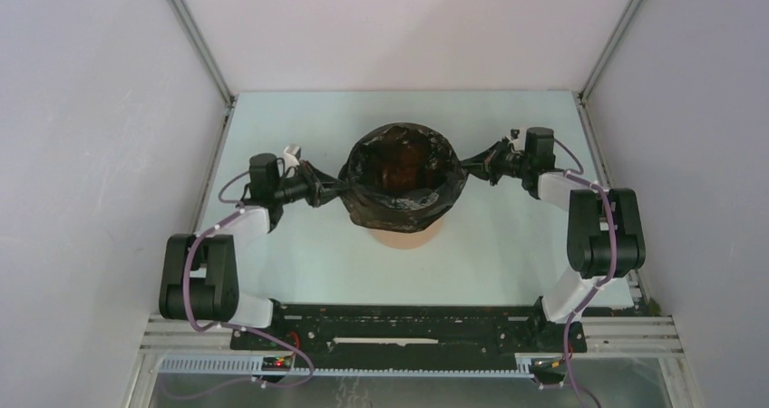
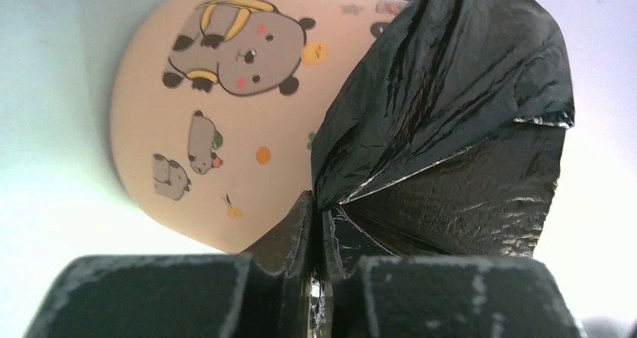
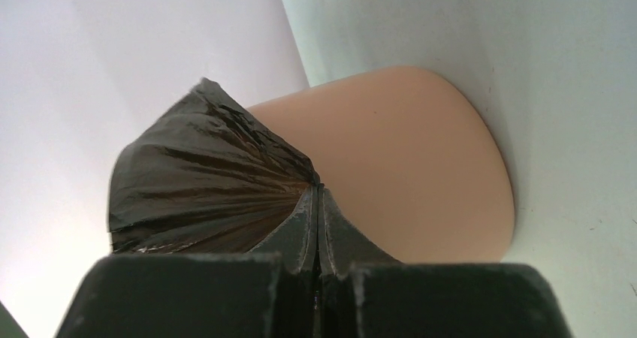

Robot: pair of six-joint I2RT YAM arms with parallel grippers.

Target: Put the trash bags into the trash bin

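- Handling the trash bag (image 1: 403,179): treat it as very light, limp film with no stiffness of its own. Its glossy surface is probably slippery, and the thin wrinkled plastic could tear if stretched hard across an edge.
- Location: the trash bin (image 1: 405,238) stands upright near the middle of the table (image 1: 517,254), well apart from every edge. The bag is draped over the rim with its mouth open upward. Its skirt covers the upper wall outside, and only the lower wall shows bare.
- Left hand (image 2: 317,203): the jaws are closed to a narrow slit, pinching a gathered fold of the bag's edge on the left side of the bin.
- Right hand (image 3: 318,195): the jaws are fully closed on a fan of pleated film on the opposite side. The film runs taut from each hand.
- Grip point: take the hem where several layers bunch together; a single layer would probably slip out.
- Bin behaviour: it is rigid, smooth and apparently light, so an uneven sideways pull could slide or tip it.
- Markings: cartoon animals (image 2: 240,49), orange dots and small stars are printed on the wall. No brand or legible writing is visible.
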